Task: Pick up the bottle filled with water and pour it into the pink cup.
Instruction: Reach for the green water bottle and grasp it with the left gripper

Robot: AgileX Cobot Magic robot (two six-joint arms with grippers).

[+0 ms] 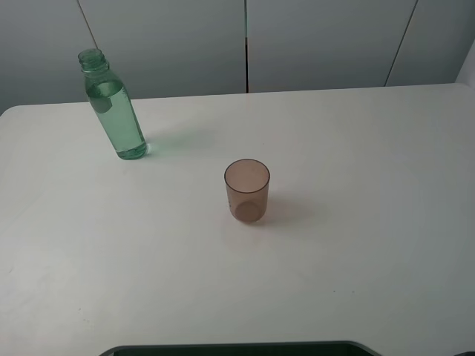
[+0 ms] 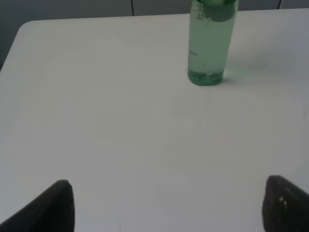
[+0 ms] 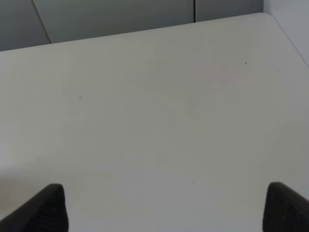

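Currently my left end effector (image 2: 169, 208) and right end effector (image 3: 166, 208) gape wide, empty; the bottle (image 1: 115, 111) stands upright, apart from the pink cup (image 1: 246, 191).

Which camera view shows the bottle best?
The exterior high view: the bottle stands whole there, from open neck to base. The left wrist view cuts off its neck. The right wrist view does not show it.
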